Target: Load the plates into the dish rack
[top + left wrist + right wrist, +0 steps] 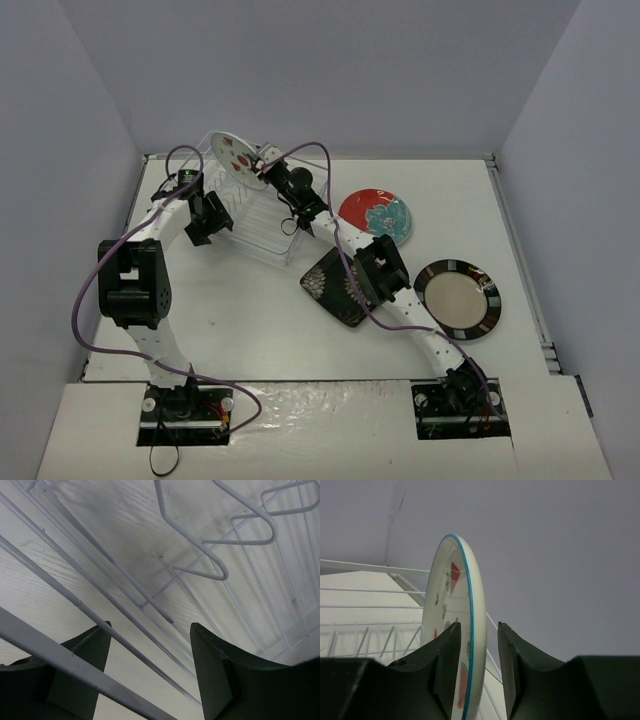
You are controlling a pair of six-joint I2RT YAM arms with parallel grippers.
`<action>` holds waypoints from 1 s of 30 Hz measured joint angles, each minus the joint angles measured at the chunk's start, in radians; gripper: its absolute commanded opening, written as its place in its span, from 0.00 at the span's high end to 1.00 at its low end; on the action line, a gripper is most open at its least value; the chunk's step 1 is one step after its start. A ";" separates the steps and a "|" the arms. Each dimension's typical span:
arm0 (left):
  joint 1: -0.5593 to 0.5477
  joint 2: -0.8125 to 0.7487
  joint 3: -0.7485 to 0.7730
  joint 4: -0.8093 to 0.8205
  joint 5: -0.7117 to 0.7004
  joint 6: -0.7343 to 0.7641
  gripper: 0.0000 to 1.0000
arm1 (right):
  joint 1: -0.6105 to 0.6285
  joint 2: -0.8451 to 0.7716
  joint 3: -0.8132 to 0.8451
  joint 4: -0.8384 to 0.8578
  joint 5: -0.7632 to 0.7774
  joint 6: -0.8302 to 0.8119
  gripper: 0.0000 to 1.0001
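The white plate with red fruit marks (237,158) stands on edge at the far end of the clear dish rack (262,228). My right gripper (264,166) straddles its near rim. In the right wrist view the plate (451,605) sits between the fingers of that gripper (479,624), with a gap on the right side, so the jaws are open. My left gripper (212,228) is open at the rack's left side. In the left wrist view that gripper (150,626) has rack wires (220,555) running past its fingers. The red plate (375,216), black square plate (335,285) and dark-rimmed plate (458,298) lie flat on the table.
The right arm reaches over the black square plate. Grey walls close in the table at the back and sides. The rack's wires (370,635) show behind the white plate in the right wrist view.
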 measured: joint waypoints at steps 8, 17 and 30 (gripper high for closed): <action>-0.011 0.002 0.004 0.002 0.013 0.007 0.40 | -0.006 0.019 0.027 0.058 0.038 0.027 0.16; -0.015 0.013 0.014 0.001 0.014 0.022 0.40 | -0.007 0.019 0.023 0.058 0.037 0.053 0.00; -0.015 0.011 0.043 -0.014 0.006 0.039 0.22 | -0.022 -0.232 -0.252 0.053 0.110 0.053 0.00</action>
